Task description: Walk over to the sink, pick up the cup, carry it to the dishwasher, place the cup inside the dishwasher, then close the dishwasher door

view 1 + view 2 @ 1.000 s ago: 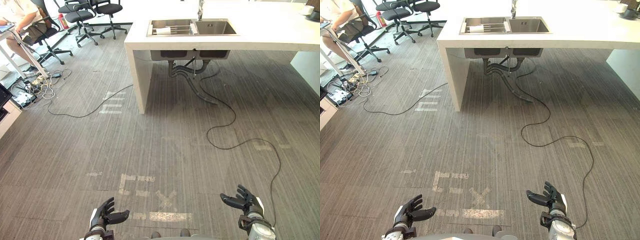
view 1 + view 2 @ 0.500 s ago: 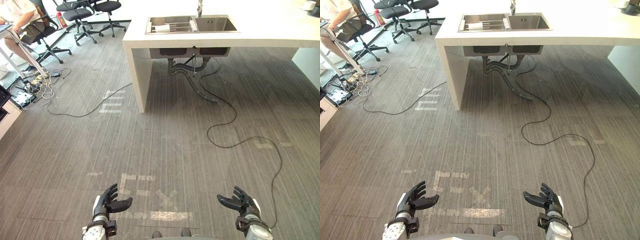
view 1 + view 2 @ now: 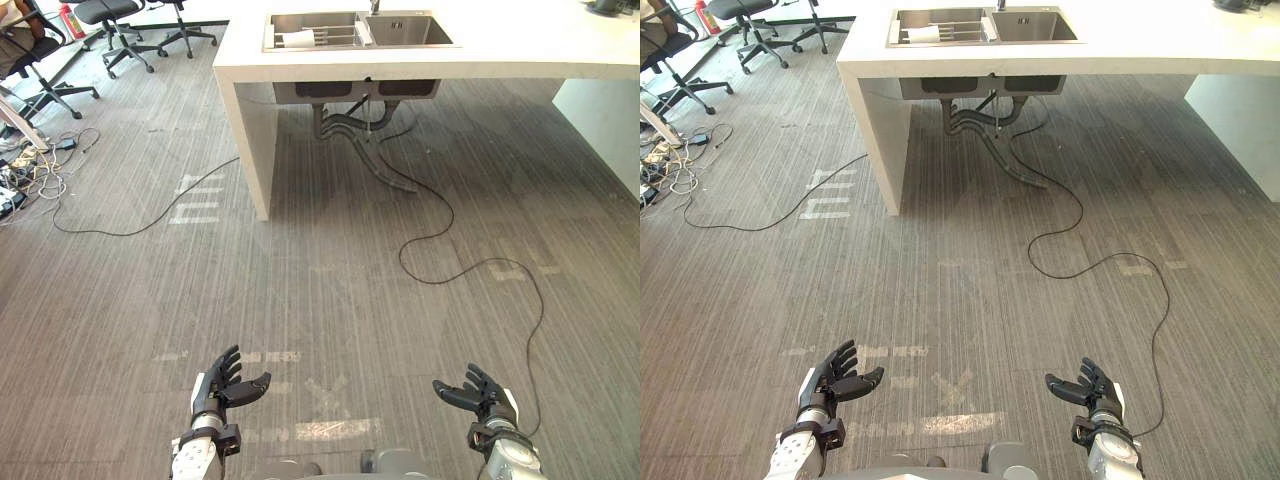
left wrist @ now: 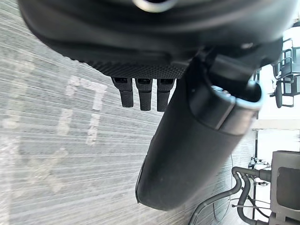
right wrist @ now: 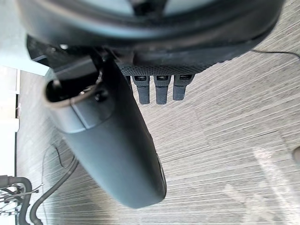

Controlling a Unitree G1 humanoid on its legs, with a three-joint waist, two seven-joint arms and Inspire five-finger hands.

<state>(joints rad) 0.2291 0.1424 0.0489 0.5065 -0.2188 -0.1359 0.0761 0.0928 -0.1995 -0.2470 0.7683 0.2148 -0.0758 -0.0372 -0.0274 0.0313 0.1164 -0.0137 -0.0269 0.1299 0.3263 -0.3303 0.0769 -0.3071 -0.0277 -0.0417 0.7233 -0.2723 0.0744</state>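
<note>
One cup (image 3: 298, 38) in left sink basin (image 3: 320, 18)

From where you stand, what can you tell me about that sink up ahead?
The sink is a steel-looking double basin sunk into a white counter across the floor. Its right basin looks bare. The left basin holds a rack of bars with a white thing lying on it, too small to identify. A tap rises at the back, near the divider between the basins. Grey drain pipes hang beneath it in plain sight, curving down toward the floor.
</note>
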